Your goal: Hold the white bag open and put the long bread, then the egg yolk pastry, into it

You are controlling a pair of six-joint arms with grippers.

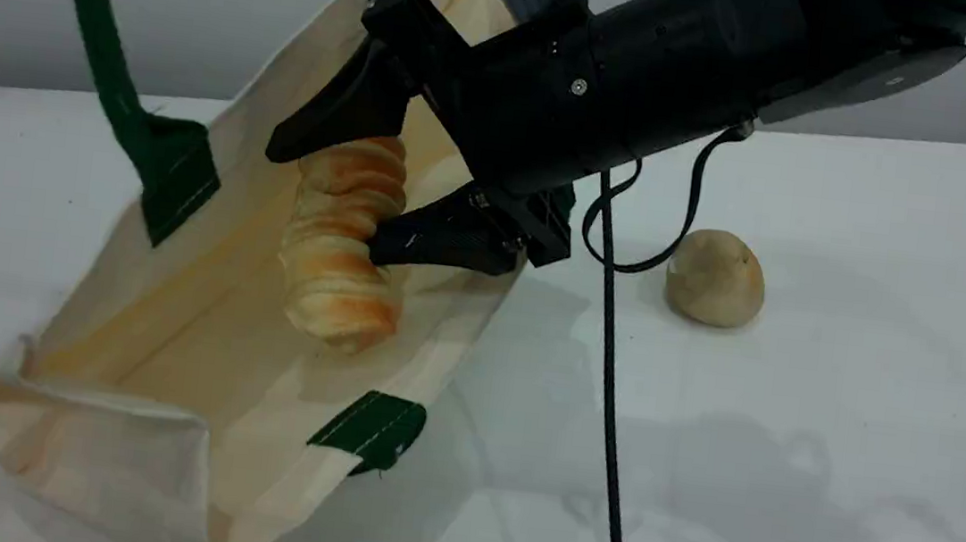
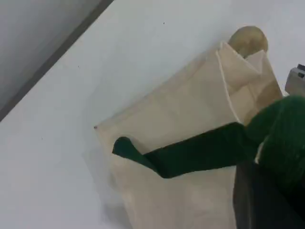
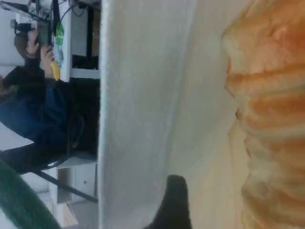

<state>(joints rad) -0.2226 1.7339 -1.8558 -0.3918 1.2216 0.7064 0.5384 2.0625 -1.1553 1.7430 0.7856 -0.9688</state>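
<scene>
The white bag [image 1: 173,319] lies on its side with its mouth held up by a green handle [image 1: 89,5] that rises out of the scene view. My left gripper [image 2: 267,195] is shut on that green handle [image 2: 200,152]. The long bread [image 1: 343,238], orange with pale ridges, stands inside the bag's mouth, its lower end against the inner wall. My right gripper [image 1: 327,201] is open, one finger on each side of the loaf without pinching it. The right wrist view shows the bread [image 3: 271,119] beside one fingertip [image 3: 174,200]. The egg yolk pastry [image 1: 716,277] sits on the table right of the bag.
A black cable [image 1: 612,365] hangs from the right arm and runs down across the white table [image 1: 834,434] between the bag and the pastry. The left wrist view shows the pastry [image 2: 248,40] just beyond the bag's far corner. A person at a desk shows past the bag's rim in the right wrist view.
</scene>
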